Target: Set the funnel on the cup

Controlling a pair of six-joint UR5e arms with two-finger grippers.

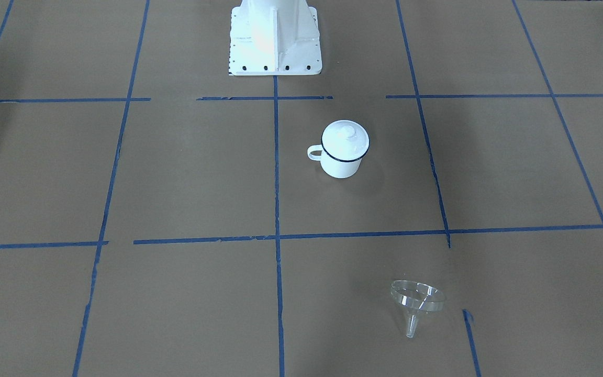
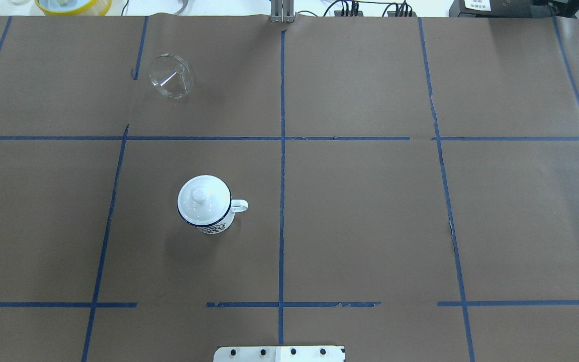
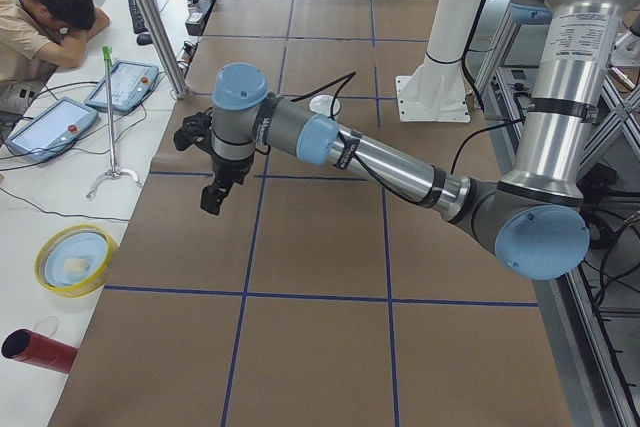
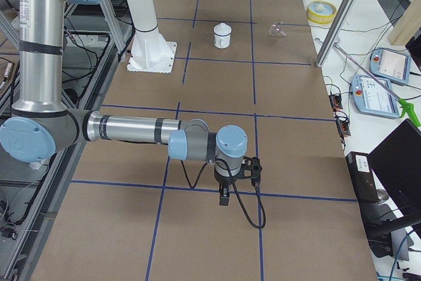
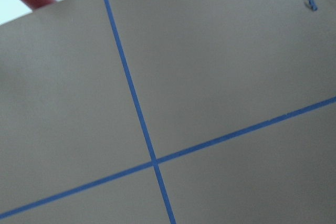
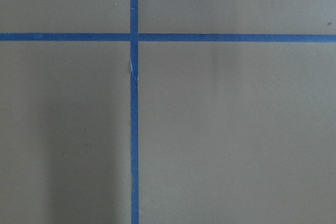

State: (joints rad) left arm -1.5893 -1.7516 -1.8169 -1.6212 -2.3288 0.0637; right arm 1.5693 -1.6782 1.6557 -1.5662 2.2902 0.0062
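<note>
The cup (image 1: 339, 165) is a white mug with a dark blue rim, standing upright near the table's middle, left of the centre tape line in the overhead view (image 2: 214, 229). A white knobbed lid (image 1: 346, 137) sits on it. The clear funnel (image 1: 416, 301) lies tipped on the paper, apart from the cup, at the upper left in the overhead view (image 2: 171, 76). My left gripper (image 3: 215, 192) shows only in the exterior left view, hanging over the table's left end. My right gripper (image 4: 225, 195) shows only in the exterior right view. Both are open. Both wrist views show mostly brown paper and blue tape.
The white robot base (image 1: 275, 36) stands at the table's near edge. A yellow bowl (image 3: 72, 259) and a red cylinder (image 3: 35, 347) lie off the table beyond its left end. A person (image 3: 45, 22) and teach pendants (image 3: 125, 82) are at the side bench.
</note>
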